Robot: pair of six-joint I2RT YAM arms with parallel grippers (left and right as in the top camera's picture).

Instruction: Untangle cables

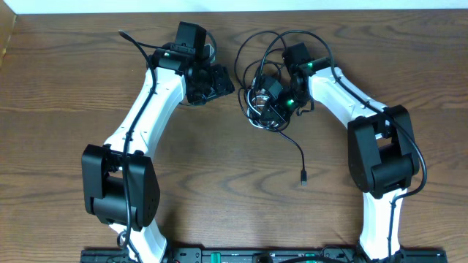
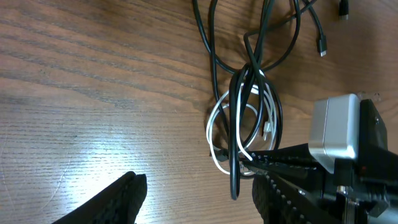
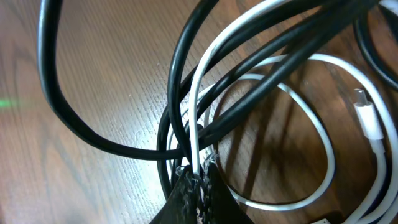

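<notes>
The cables point(image 1: 257, 101) lie in a tangle on the wooden table between the two arms. One black cable's tail point(image 1: 300, 153) trails toward the front and ends in a small plug. In the right wrist view my right gripper point(image 3: 198, 180) is shut on the white cable point(image 3: 194, 106), with black cables point(image 3: 176, 81) crossing right above the fingertips. In the left wrist view the white cable point(image 2: 210, 134) loops under a bundle of black cables point(image 2: 238, 124). My left gripper point(image 2: 199, 199) stands open just short of that bundle, holding nothing. In the overhead view it point(image 1: 219, 82) is left of the tangle.
Loose plug ends point(image 2: 322, 50) lie beyond the tangle. The right gripper's body point(image 2: 336, 134) sits close beside my left gripper's right finger. Thicker black arm wires run along both arms. The table's far edge point(image 1: 234, 12) is just behind the cables.
</notes>
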